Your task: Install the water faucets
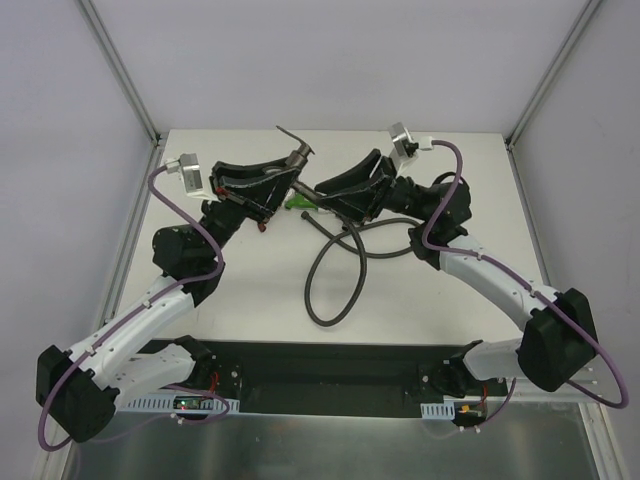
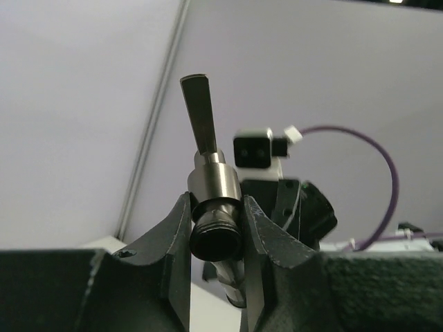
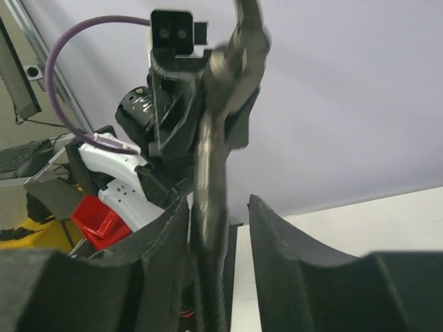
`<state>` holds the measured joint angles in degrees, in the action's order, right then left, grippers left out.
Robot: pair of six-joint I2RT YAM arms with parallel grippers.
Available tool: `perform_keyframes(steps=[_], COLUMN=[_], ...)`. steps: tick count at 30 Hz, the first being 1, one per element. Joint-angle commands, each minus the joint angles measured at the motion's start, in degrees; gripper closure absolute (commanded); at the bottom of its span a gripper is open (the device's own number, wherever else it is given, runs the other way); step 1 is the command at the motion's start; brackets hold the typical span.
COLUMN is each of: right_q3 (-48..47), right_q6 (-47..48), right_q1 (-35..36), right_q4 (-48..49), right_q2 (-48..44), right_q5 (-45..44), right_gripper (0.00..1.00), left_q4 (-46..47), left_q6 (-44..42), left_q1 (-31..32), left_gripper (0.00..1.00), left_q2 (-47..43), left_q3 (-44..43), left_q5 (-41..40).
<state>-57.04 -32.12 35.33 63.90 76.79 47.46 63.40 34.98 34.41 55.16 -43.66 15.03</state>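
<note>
My left gripper (image 1: 289, 176) is raised over the back of the table and shut on the grey metal faucet (image 1: 298, 158). In the left wrist view the fingers (image 2: 176, 232) clamp its dark threaded end (image 2: 216, 232), and the lever handle (image 2: 201, 117) points up. My right gripper (image 1: 322, 190) faces it from the right. In the right wrist view its jaws (image 3: 218, 204) stand apart around the metal end of the dark hose (image 3: 208, 200). The hose end leans on the left finger and rises to the faucet (image 3: 239, 48). A green faucet (image 1: 298, 203) lies on the table below both grippers.
The long dark hose (image 1: 330, 290) loops across the middle of the white table (image 1: 250, 290) towards the front. A small red piece (image 1: 262, 227) shows under the left gripper. Frame posts stand at the back corners. The two arms nearly meet.
</note>
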Motion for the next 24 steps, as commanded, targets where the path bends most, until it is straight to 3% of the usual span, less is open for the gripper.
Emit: perform_keyframes(steps=[1, 6, 9, 12, 15, 24], right_q3=[-4.0, -3.8, -4.5, -6.1, -6.8, -7.2], right_q6=[2.0, 14.3, 27.2, 43.1, 57.5, 72.9], right_q1=[-1.0, -1.2, -0.1, 3.9, 10.4, 21.0], right_q4=[0.4, -12.8, -25.6, -39.3, -47.2, -50.8], right_q2=[-1.2, -5.1, -8.0, -10.3, -11.5, -8.2], right_q5=[-2.5, -4.7, -8.5, -15.5, -26.5, -47.0], right_gripper=[0.44, 0.24, 0.22, 0.22, 0.25, 0.35], left_q4=[-4.1, -13.1, -17.5, -22.3, -27.0, -31.5], left_q6=[-1.1, -1.0, -0.2, 0.1, 0.5, 1.1], left_q1=[1.1, 1.2, 1.2, 1.2, 1.2, 1.2], left_gripper=[1.00, 1.00, 1.00, 1.00, 1.00, 1.00], left_q2=[-2.5, -4.2, -4.7, -4.8, -4.6, -5.3], left_q3=[0.4, -0.5, -1.1, -2.4, -3.8, -4.9], left_q5=[1.4, -5.6, -9.8, -13.2, -16.2, -19.3])
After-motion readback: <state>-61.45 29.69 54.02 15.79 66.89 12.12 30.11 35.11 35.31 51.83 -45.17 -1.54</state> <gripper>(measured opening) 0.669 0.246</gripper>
